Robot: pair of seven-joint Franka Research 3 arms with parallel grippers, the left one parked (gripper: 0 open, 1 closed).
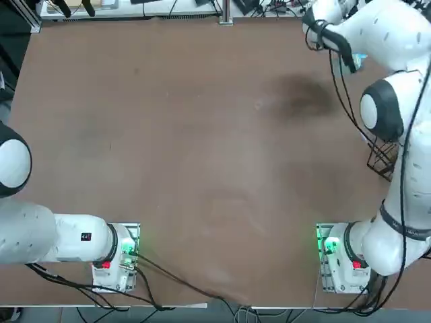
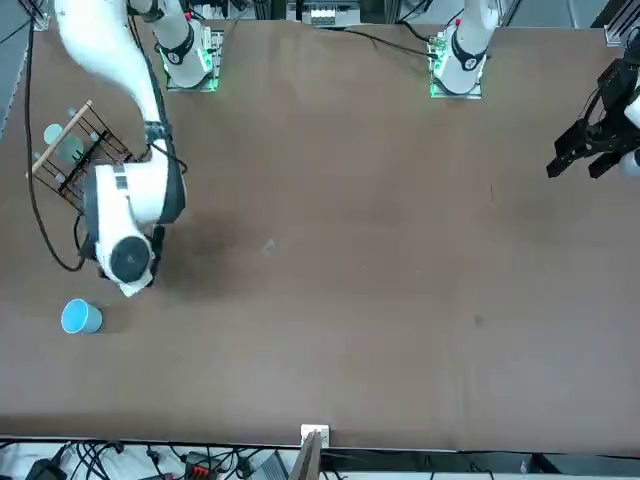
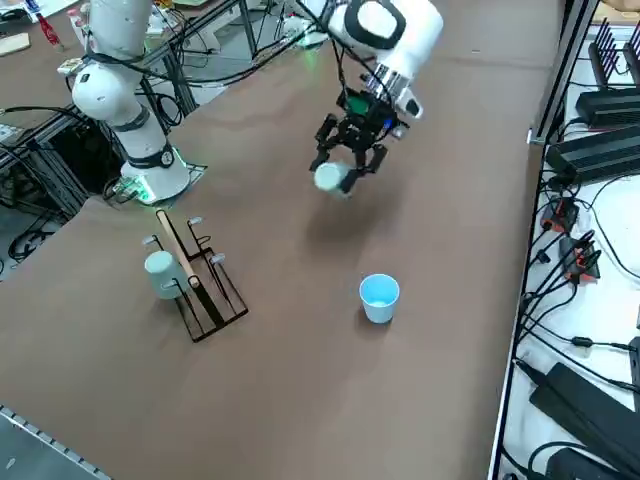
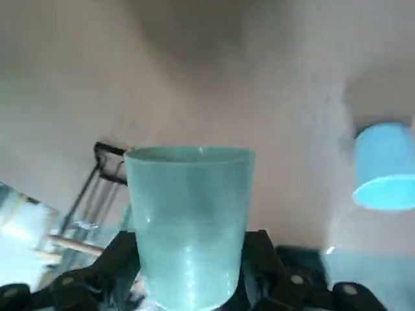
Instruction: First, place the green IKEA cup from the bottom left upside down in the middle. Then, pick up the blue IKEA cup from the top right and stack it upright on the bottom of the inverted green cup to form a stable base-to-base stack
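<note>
"State the finding on the right claw."

"Gripping. Its fingers stand either side of the green IKEA cup, against the lower, narrower part of the wall. The wide mouth faces away from the claw."

"Location of that cup?"

"Off the desk, over the robot's right part of it, with its shadow on the surface nearby. The blue IKEA cup stands upright on the desk, apart from the claw. A wire rack holds another pale cup."

"Handling assessment?"

"In my judgement light, thin-walled plastic: fairly stiff, slightly springy, not fragile. The smooth, tapered wall could slip or tilt under an uneven hold. The present hold near the base is suitable, as it leaves the rim free to meet the desk first. For the blue one, I would advise an even, moderate grip on the side wall, clear of its base."

"And the arm?"

"The right arm reaches out from its base, bent, with the wrist lowered over the desk. The claw appears aslant; its exact angle I cannot certify. I judge the next move to be towards the middle, levelled, mouth down, before release."
</note>
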